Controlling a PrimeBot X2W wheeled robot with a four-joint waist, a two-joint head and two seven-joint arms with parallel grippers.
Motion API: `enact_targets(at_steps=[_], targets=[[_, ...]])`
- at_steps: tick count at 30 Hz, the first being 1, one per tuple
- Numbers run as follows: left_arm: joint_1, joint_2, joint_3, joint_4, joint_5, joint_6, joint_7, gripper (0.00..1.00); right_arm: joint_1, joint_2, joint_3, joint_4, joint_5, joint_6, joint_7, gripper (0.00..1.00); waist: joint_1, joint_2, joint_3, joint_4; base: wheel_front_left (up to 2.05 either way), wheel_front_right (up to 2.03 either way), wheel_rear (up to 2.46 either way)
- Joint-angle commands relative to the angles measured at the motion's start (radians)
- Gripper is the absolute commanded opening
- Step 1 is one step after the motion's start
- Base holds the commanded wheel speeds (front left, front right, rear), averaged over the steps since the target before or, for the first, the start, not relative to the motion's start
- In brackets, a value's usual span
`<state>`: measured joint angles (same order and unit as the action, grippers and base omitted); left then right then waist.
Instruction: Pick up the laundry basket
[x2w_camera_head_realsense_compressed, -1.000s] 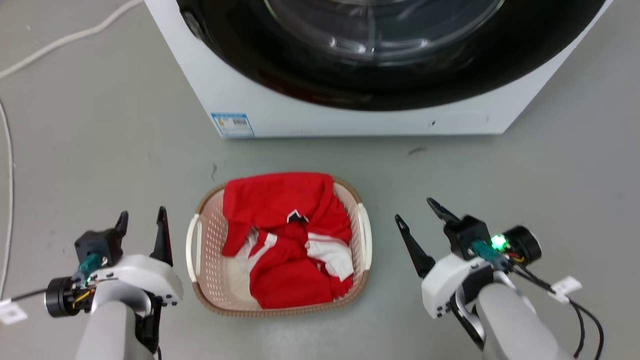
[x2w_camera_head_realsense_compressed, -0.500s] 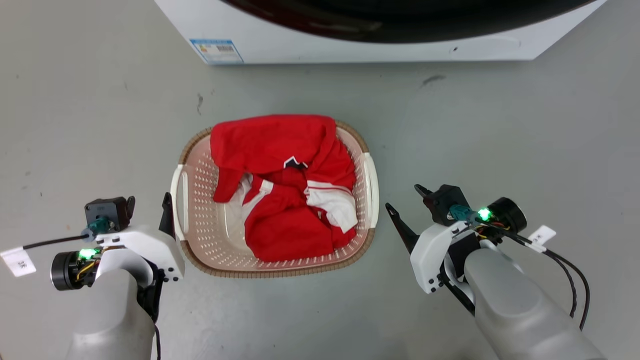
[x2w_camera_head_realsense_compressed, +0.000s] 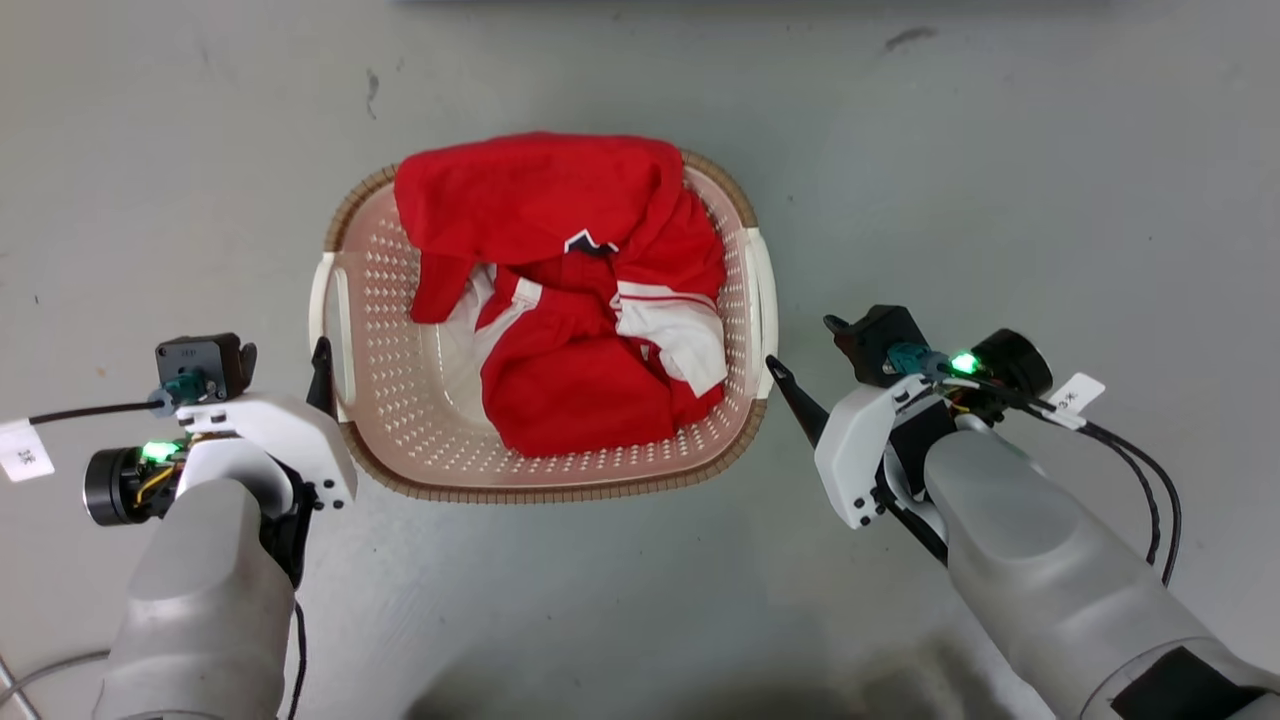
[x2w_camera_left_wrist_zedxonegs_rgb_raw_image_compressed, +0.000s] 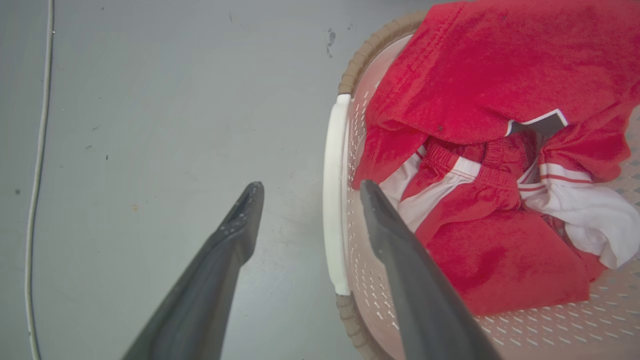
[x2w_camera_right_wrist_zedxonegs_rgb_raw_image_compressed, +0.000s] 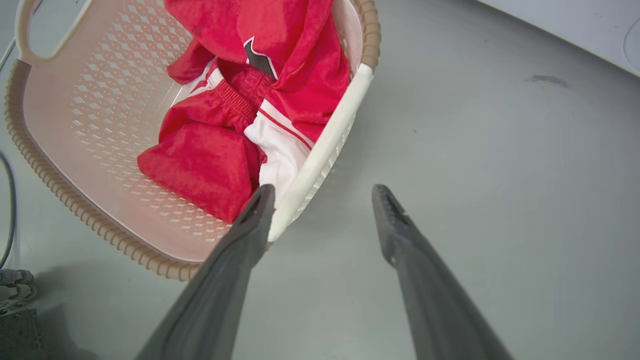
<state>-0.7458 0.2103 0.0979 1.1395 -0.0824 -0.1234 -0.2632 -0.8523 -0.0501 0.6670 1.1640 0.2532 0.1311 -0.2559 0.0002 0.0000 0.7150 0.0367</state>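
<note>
The laundry basket (x2w_camera_head_realsense_compressed: 545, 490), pale pink and perforated with a brown woven rim, sits on the grey floor holding red and white clothes (x2w_camera_head_realsense_compressed: 560, 300). My left gripper (x2w_camera_head_realsense_compressed: 283, 362) is open at the basket's left side. In the left wrist view its fingers straddle the white left handle (x2w_camera_left_wrist_zedxonegs_rgb_raw_image_compressed: 332, 200), one over the floor and one over the basket's inside. My right gripper (x2w_camera_head_realsense_compressed: 800, 342) is open just right of the white right handle (x2w_camera_head_realsense_compressed: 768, 290). In the right wrist view its inner fingertip (x2w_camera_right_wrist_zedxonegs_rgb_raw_image_compressed: 265, 192) lies against the near end of that handle (x2w_camera_right_wrist_zedxonegs_rgb_raw_image_compressed: 325, 140), the other over bare floor.
Grey floor surrounds the basket. A corner of the white washer (x2w_camera_right_wrist_zedxonegs_rgb_raw_image_compressed: 575, 25) shows beyond the basket in the right wrist view. A thin white cable (x2w_camera_left_wrist_zedxonegs_rgb_raw_image_compressed: 37, 150) runs along the floor far to the left. A dark scuff (x2w_camera_head_realsense_compressed: 905, 38) marks the floor behind.
The head camera has tilted down, so the washer has slid out of its top. Both grippers have closed in on the basket's handles, the left finger now at the rim.
</note>
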Motion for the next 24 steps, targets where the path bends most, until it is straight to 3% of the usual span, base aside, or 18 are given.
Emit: enact_targets(at_steps=[1, 23, 24], targets=[[-0.021, 0.004, -0.005, 0.007, 0.000, -0.001, -0.003, 1.00, -0.022, 0.000, 0.010, 0.004, 0.009, -0.001, 0.002, 1.00, -0.0002, 0.0000, 0.029, 0.003, 0.00, 0.00, 0.00], [-0.144, -0.036, -0.078, 0.075, 0.011, 0.001, -0.002, 1.00, -0.152, -0.002, 0.093, 0.084, 0.075, -0.001, 0.004, 1.00, -0.0002, 0.0000, 0.173, 0.036, 0.00, 0.00, 0.00], [-0.149, -0.039, -0.081, 0.084, 0.011, 0.000, -0.003, 0.86, -0.152, -0.002, 0.095, 0.087, 0.077, -0.001, 0.008, 1.00, -0.0002, 0.0000, 0.175, 0.037, 0.00, 0.00, 0.00]])
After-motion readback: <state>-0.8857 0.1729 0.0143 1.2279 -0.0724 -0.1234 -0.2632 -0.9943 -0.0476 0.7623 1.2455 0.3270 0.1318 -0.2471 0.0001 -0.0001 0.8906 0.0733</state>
